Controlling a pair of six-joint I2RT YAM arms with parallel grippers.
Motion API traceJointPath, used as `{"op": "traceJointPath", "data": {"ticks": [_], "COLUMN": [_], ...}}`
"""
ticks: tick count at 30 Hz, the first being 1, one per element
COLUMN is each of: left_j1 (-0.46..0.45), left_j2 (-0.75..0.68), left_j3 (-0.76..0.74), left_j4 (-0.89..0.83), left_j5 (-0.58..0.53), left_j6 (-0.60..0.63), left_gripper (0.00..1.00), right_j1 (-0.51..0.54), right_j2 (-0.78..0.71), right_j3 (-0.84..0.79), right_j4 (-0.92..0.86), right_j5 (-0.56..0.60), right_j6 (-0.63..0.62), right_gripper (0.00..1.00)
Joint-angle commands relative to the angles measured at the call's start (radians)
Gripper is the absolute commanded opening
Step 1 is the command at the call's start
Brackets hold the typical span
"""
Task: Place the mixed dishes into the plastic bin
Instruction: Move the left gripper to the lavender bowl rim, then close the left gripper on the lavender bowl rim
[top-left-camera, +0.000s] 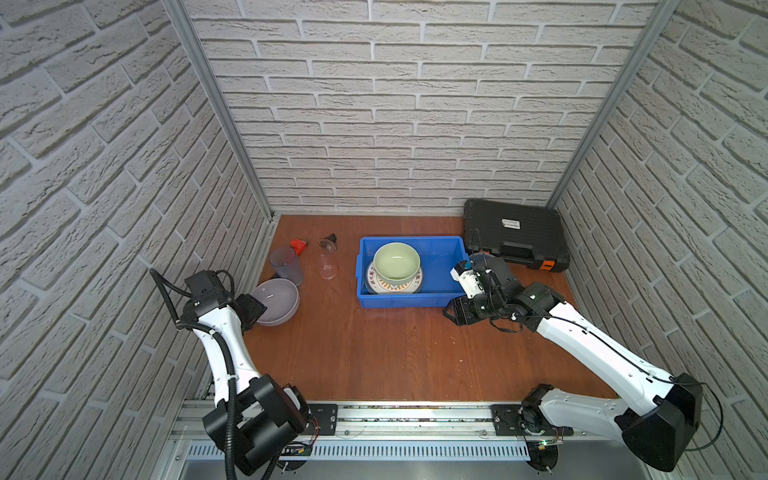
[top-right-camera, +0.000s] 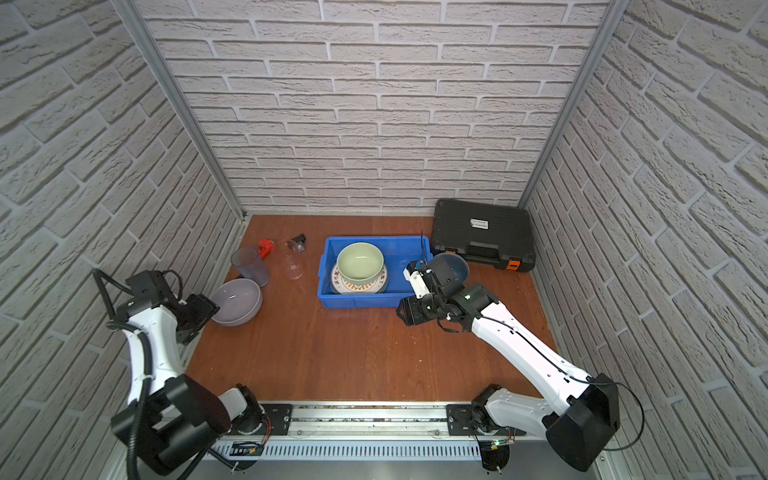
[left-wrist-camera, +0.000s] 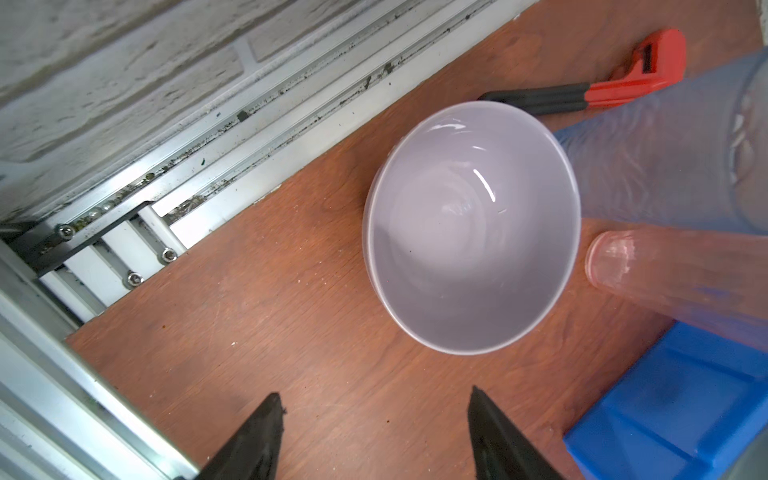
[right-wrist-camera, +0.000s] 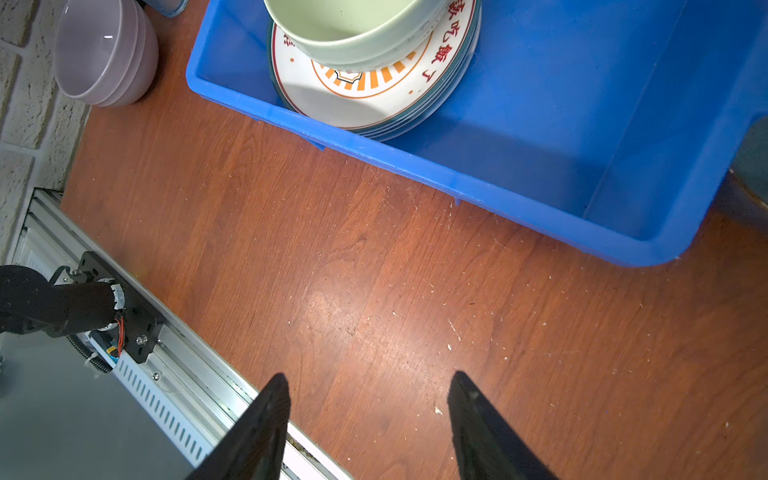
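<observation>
Plates (right-wrist-camera: 374, 104) stack under the green bowl (right-wrist-camera: 353, 37) in the bin (right-wrist-camera: 540, 124), likely saving room; left claw (left-wrist-camera: 374, 403), spread empty, faces the lavender bowl (left-wrist-camera: 469, 232), right claw (right-wrist-camera: 368, 382) spread too.

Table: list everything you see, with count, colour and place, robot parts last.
bin: one, blue, middle of the table
green bowl: one, pale green, in the bin on the plates
plates: stack, count unclear, top one white with orange rays, in the bin
lavender bowls: nested stack, count unclear, left of the bin
bluish tumbler: one, behind the lavender bowls
clear tumbler: one, between bluish tumbler and bin
wrench: one, red with black handle, behind bluish tumbler
dark object: one, small, behind clear tumbler, unidentifiable
dark blue bowl: one, right of the bin
case: one, black, back right corner
left gripper: open, empty, by lavender bowls
right gripper: open, empty, over table before the bin
</observation>
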Motion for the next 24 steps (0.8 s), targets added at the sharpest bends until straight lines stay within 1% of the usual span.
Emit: {"op": "traceJointPath", "data": {"ticks": [1,5,8,14,20,23,24], "left_j1": [0.006,0.007,0.007,0.001,-0.056,-0.083,-0.097], "left_j2": [0.031,0.094,0.15,0.238,0.327,0.364,0.378], "left_j3": [-0.032,-0.056,-0.045,-0.003,0.033,0.047,0.054], "left_j4": [0.108,0.183,0.212,0.238,0.25,0.268,0.271], "left_j5": [0.002,0.012,0.024,-0.025,-0.056,-0.062,-0.072], "left_j6": [0.015,0.01,0.001,-0.007,-0.016,-0.025,-0.028], "left_gripper": [0.67,0.62,0.56,0.49,0.45,0.39,0.39], "right_j1": [0.007,0.006,0.008,0.008,0.01,0.011,0.011], "right_j2": [-0.034,-0.052,-0.06,-0.073,-0.073,-0.079,-0.082], "right_j3": [0.01,0.006,0.009,0.009,0.014,0.018,0.018], "right_j4": [0.014,0.021,0.02,0.028,0.035,0.035,0.033], "right_j5": [0.001,0.002,0.007,0.007,0.004,0.003,0.004], "right_j6": [0.019,0.04,0.053,0.073,0.088,0.092,0.092], "right_gripper": [0.63,0.62,0.62,0.62,0.61,0.61,0.61]}}
